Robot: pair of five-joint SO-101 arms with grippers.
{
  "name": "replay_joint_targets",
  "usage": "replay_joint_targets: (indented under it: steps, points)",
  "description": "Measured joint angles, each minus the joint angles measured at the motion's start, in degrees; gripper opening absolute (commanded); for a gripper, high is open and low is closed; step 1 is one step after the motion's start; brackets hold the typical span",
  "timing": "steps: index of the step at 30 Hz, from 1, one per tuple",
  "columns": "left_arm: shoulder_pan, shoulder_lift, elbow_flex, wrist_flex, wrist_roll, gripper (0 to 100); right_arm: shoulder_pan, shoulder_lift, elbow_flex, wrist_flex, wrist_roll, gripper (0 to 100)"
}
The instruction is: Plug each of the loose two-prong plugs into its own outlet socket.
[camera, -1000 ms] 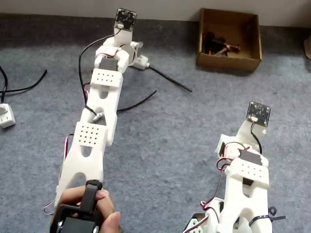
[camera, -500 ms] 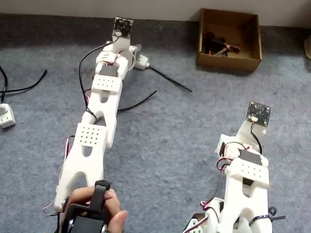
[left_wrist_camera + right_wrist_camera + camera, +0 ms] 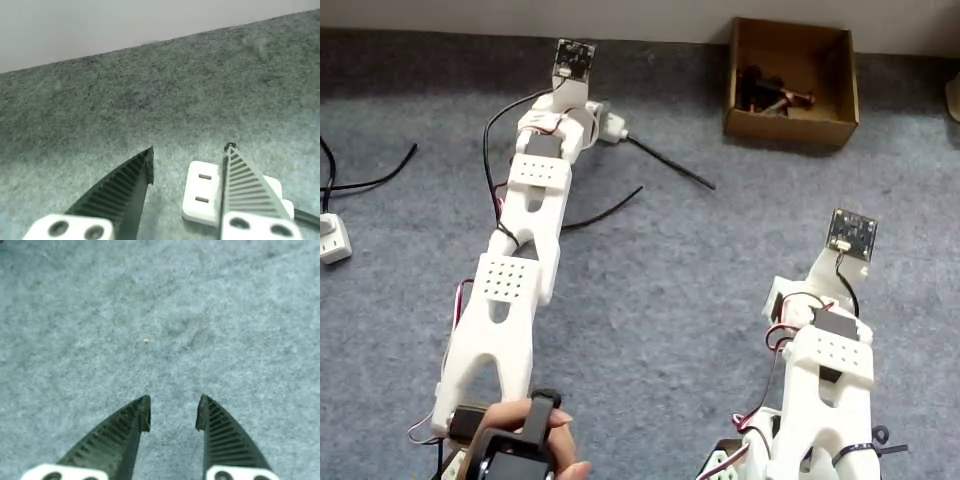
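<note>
Arm (image 3: 535,200) on the left has lowered a little, jaws apart beside socket (image 3: 201,192).

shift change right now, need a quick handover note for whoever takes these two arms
Left gripper: open, a white two-slot socket partly between its jaws, not gripped; the socket's black cable trails over the grey carpet.
Right gripper: open above bare carpet, holding nothing.
Another white block on cables lies at the high view's left edge; plug or socket, cannot tell.
Done: nothing seen plugged in. Left: every plug.
</note>
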Motion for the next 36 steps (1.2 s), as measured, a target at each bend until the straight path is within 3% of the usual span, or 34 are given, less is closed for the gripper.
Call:
replay_joint_targets:
  steps: [17, 26, 36]
  points:
    - [-0.1, -0.4, -2.5, 12.4, 0.4, 21, 0.0, 0.0, 0.0, 0.0, 0.0, 15.3]
    - [0.2, -0.3, -11.6, 29.4, 0.4, 22, 0.0, 0.0, 0.0, 0.0, 0.0, 15.2]
    - [0.7, -0.2, -12.3, 40.1, 0.4, 21, 0.0, 0.0, 0.0, 0.0, 0.0, 15.2]
